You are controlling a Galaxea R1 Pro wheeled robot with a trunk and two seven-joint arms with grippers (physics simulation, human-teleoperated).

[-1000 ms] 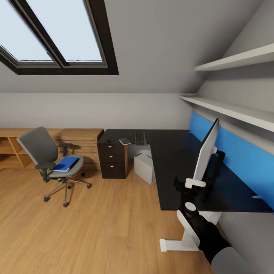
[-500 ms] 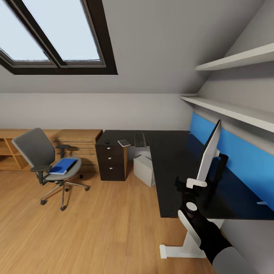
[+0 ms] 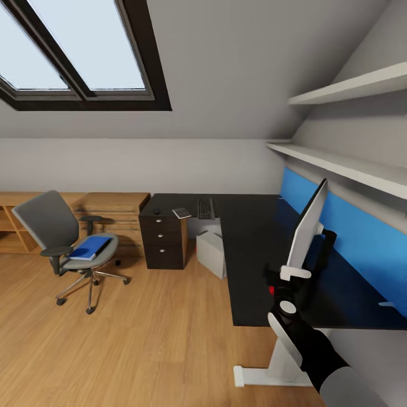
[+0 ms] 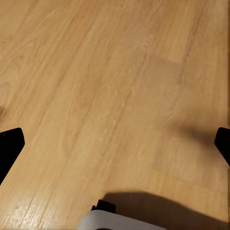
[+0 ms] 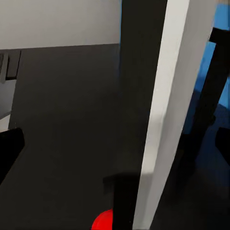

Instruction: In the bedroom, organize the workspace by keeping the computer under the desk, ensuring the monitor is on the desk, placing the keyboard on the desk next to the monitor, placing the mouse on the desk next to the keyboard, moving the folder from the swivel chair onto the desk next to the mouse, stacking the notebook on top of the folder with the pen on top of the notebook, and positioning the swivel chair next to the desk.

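- The right gripper (image 3: 295, 270) at lower right is open at the monitor's (image 3: 306, 226) bottom edge over the desk (image 3: 254, 254).
- The left gripper's (image 4: 115, 143) jaws are wide open above the floor (image 4: 96, 86).
- The folder (image 3: 87, 247) lies on the chair (image 3: 56, 237) at middle left.
- The keyboard (image 3: 206, 207) and notebook (image 3: 181, 212) lie on the desk's far end, the computer (image 3: 212, 252) beneath.

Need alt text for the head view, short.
The right arm's gripper reaches to the lower edge of a monitor on a black L-shaped desk. To the left, a grey swivel chair on wood floor carries a blue folder.

Attic room: skylight (image 3: 79, 53) in sloped ceiling, wood floor (image 3: 113, 350), white shelves (image 3: 350, 87), blue wall panel (image 3: 362, 237).
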